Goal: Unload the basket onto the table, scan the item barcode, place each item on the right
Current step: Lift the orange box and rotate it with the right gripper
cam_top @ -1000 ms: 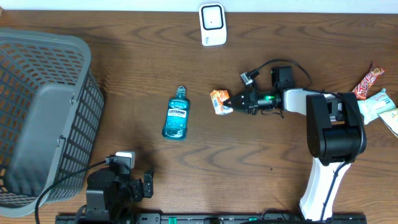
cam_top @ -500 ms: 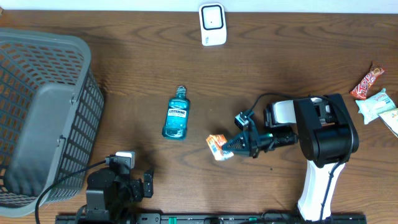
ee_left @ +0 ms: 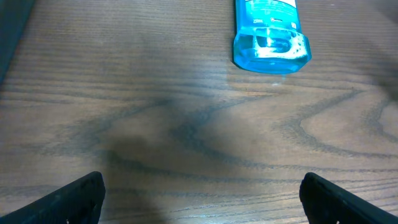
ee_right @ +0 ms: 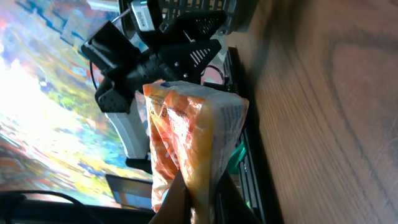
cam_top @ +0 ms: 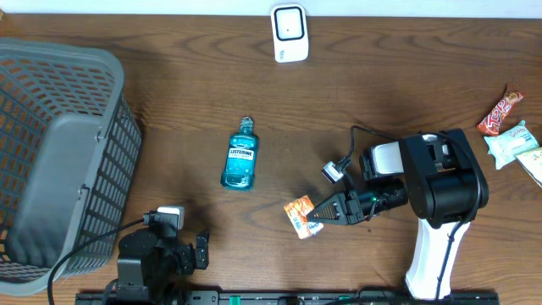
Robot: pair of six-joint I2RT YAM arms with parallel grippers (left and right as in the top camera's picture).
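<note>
The item, an orange snack packet (cam_top: 300, 216), hangs over the table near its front edge with my right gripper (cam_top: 318, 213) shut on its end. In the right wrist view the packet (ee_right: 194, 134) stands edge-on, pinched between the fingertips at my right gripper (ee_right: 200, 208). No barcode shows on it. A white scanner (cam_top: 289, 33) stands at the far edge, well away from the packet. My left gripper (cam_top: 201, 252) rests at the front left, and in its wrist view my left gripper (ee_left: 202, 202) is open over bare wood.
A blue mouthwash bottle (cam_top: 240, 155) lies mid-table, its base (ee_left: 271, 45) ahead of the left gripper. A grey basket (cam_top: 59, 161) fills the left side. Several wrapped snacks (cam_top: 508, 127) lie at the right edge.
The right arm has carried the packet from the middle of the table towards the front edge, turning it on the way. The left arm has not moved.
</note>
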